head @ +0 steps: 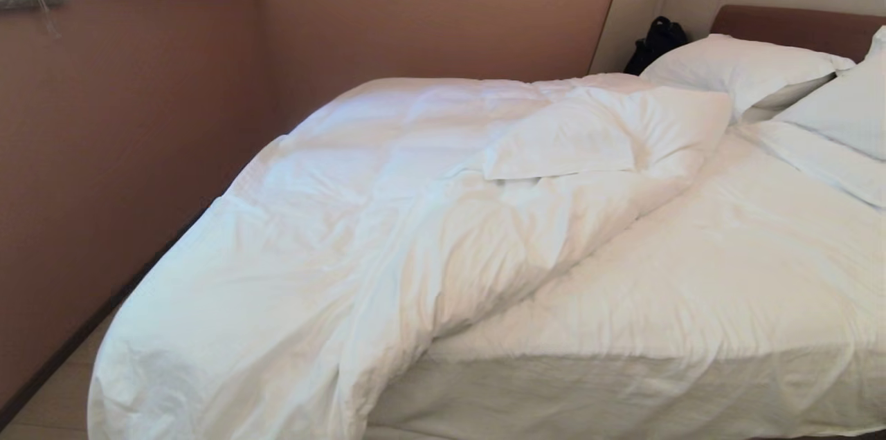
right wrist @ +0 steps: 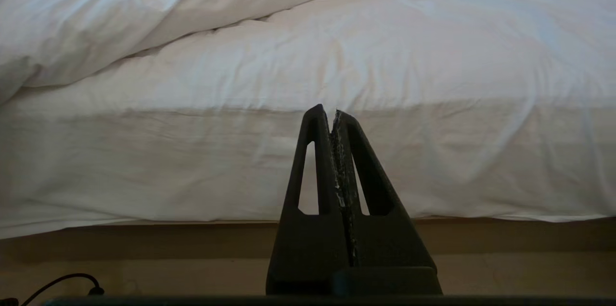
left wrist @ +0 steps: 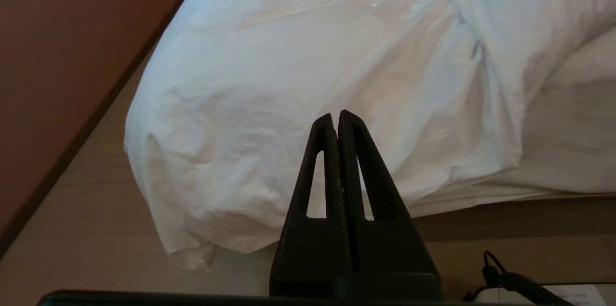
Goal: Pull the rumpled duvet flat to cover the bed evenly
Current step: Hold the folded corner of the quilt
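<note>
Duvet (head: 387,218) lies bunched on the left half of the bed (head: 692,329), spilling over its near left corner. Left end effector (left wrist: 337,116) and right end effector (right wrist: 332,111) are both clenched, empty, near the bed's edge.

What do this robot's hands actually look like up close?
Each end effector is matte black plastic: two tapered, wedge-shaped fingers, each with a long cut-out slot. The left end effector looks clean; the right end effector has a scuffed, whitish-flecked inner edge. A thin black cable lies below the left one.
</note>
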Robot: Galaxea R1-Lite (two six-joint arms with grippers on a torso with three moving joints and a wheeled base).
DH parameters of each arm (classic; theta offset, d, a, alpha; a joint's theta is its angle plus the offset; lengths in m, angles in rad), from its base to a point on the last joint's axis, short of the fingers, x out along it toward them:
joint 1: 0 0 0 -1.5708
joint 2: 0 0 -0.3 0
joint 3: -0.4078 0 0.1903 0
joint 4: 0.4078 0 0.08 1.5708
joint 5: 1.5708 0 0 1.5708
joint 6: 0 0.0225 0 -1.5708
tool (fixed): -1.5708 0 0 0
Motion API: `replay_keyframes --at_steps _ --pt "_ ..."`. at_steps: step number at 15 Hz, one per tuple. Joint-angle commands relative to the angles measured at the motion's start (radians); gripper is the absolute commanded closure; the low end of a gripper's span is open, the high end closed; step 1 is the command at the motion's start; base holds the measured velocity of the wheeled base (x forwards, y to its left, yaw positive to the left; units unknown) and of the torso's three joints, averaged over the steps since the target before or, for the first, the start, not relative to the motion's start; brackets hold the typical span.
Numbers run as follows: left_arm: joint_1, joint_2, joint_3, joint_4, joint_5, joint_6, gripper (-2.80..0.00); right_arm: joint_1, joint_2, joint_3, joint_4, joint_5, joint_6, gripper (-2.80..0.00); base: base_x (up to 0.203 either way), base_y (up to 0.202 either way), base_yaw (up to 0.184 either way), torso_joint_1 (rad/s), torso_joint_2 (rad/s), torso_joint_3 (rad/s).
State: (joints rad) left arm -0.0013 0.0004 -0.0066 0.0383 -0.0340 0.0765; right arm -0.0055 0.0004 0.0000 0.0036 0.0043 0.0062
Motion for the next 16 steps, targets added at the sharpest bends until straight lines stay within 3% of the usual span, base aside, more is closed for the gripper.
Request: replay_keyframes --at_steps 1,16 --pt "0.0 0.0 0.0 0.0 -0.001 0.0 0.0 -0.001 0.0 0.0 0.0 0.0 0.0 0.0 0.0 -0.194 0.0 0.005 0.01 0.005" --pt "0.0 0.0 0.0 0.0 0.002 -0.003 0.0 -0.001 0.0 0.0 -0.001 0.0 0.0 0.0 0.0 -0.194 0.0 0.002 0.0 0.003"
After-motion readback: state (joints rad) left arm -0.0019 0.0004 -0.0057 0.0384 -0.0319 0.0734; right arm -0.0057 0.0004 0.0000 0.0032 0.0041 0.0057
